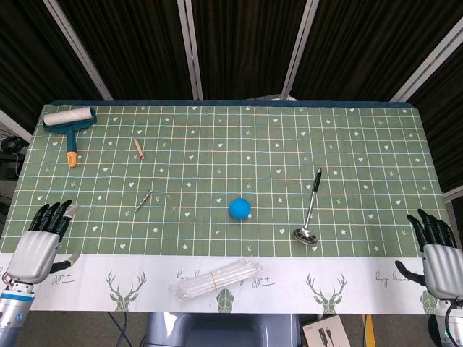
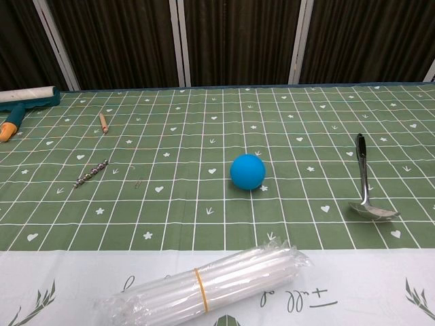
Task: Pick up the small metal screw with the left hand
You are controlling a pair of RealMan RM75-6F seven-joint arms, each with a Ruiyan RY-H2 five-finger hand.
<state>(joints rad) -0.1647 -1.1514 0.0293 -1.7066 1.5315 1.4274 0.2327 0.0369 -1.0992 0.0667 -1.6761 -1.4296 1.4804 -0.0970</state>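
Screw (image 1: 143,200) pickup hasn't started yet imo: it lies alone on the green desk (image 1: 362,144), left of the blue ball (image 1: 240,209), well apart from both hands. Near edge first: left hand (image 1: 40,242) sits at the desk's front-left corner, fingers spread, holding nothing; right hand (image 1: 438,249) likewise on the far side. Next move calls for a forward reach and a fine pinch. Count: one straw bundle (image 2: 204,285), one ball, one ladle (image 1: 311,210), one screw, one small wooden stick (image 1: 138,149), one lint roller (image 1: 70,123).

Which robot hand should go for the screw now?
Left. The left robot hand rests open on the screw's side of the table; the right robot hand sits at the far edge, beyond ball and ladle.
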